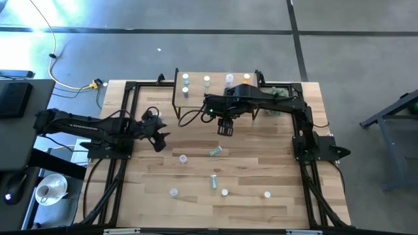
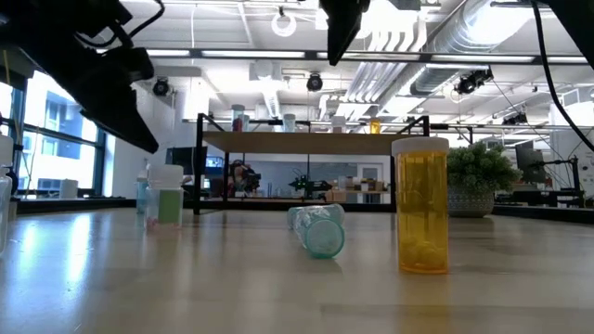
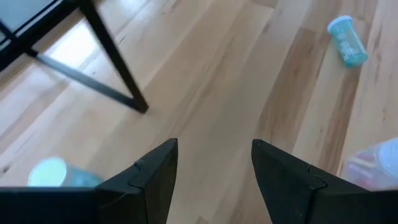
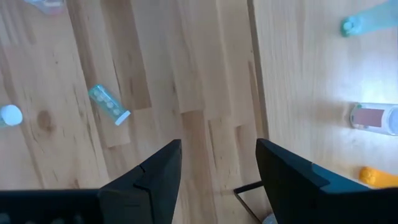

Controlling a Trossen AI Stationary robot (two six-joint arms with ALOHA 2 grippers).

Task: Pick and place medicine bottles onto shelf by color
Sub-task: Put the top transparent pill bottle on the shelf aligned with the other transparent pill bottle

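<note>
Between your right gripper's (image 1: 225, 128) open, empty jaws lies bare plank, just off the near edge of the shelf (image 1: 196, 98), which stands at the table's far side with bottles already on top. Your left gripper (image 1: 159, 138) hangs open and empty too, left of centre, past the shelf's left leg. Near the table's middle a green bottle (image 1: 215, 151) lies on its side; other medicine bottles (image 1: 213, 181) are scattered toward the near edge, well apart, including an orange one (image 2: 421, 205).
</note>
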